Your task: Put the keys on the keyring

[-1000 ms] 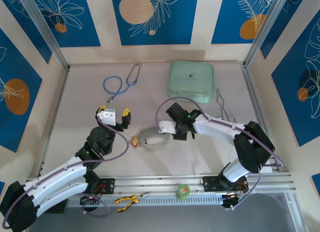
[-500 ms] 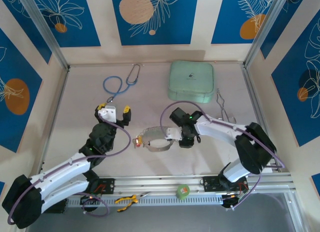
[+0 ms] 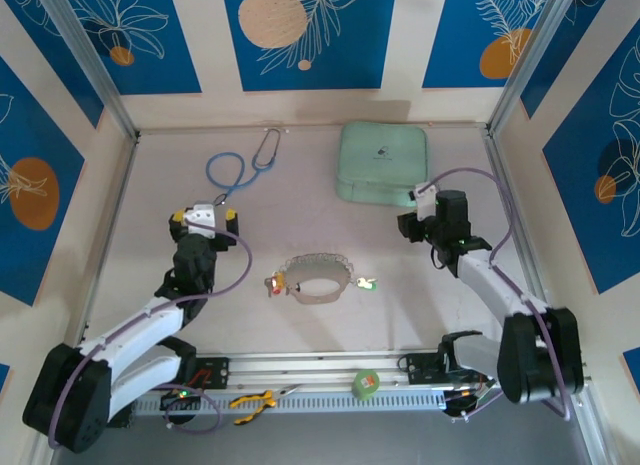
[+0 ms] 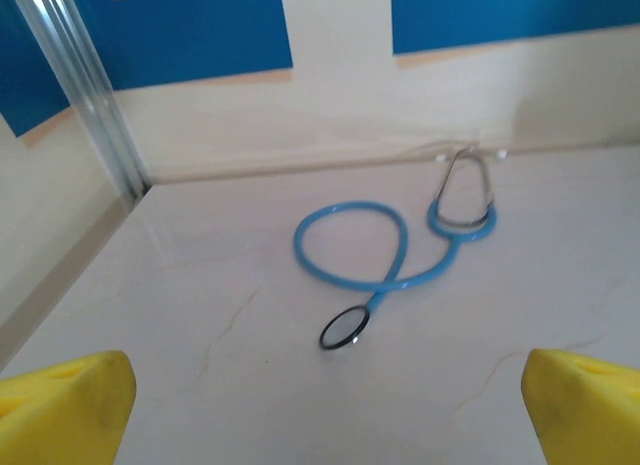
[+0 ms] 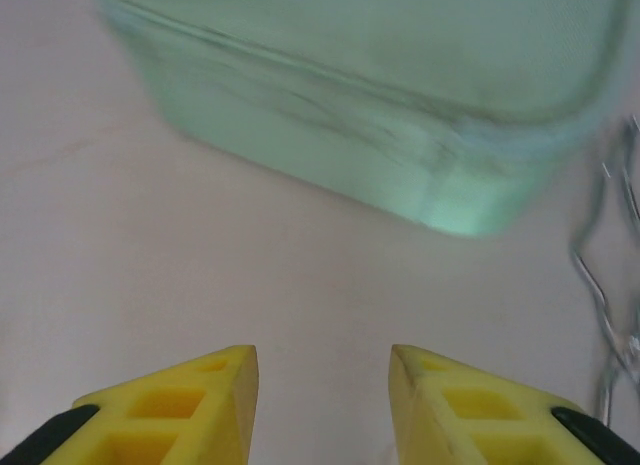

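The keyring (image 3: 316, 297) lies flat near the middle of the pale, faintly veined table (image 3: 300, 215), a silvery oval loop with a beaded, coiled-looking edge. Tiny keys sit at both ends. A red-and-yellow-headed cluster (image 3: 272, 283) touches the left end, and a green-headed key (image 3: 366, 282) lies just off the right end. Whether either is threaded on cannot be told.

The left gripper (image 3: 203, 215) (image 4: 320, 405) hangs well apart to the left, its blocky yellow fingers spread wide around nothing. Beyond it lies a stethoscope (image 3: 232, 175) (image 4: 385, 255) with looped blue tubing and a small round chest piece.

The right gripper (image 3: 420, 211) (image 5: 322, 405) is off to the right, its ribbed yellow fingers parted and empty. It faces a rounded mint-green case (image 3: 383, 163) (image 5: 400, 105), with bent thin metal wire (image 5: 600, 275) beside it.
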Tool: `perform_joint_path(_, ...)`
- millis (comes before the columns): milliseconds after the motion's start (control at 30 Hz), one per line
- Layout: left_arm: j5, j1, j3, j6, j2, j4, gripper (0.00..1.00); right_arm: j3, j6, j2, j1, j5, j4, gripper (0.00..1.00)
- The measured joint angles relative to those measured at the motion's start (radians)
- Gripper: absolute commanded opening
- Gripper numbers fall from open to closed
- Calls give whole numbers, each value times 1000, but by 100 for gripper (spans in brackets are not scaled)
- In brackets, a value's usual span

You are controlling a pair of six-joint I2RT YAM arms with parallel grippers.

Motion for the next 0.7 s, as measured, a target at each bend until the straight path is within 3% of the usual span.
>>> perform_joint_path(267,-2,97,-35,78,151,116,98,-160,70,213,-39,27,479,39)
perform_joint_path(433,52,150,-50,92,346,295,99,-208,78,297,-53,23,720,40)
perform_joint_path(567,113,171,-48,103,539,461,99,-223,78,307,-68,-7,770,41)
perform_joint_path(700,170,216,-51,99,607,542,100,-204,87,309,-82,-33,771,42)
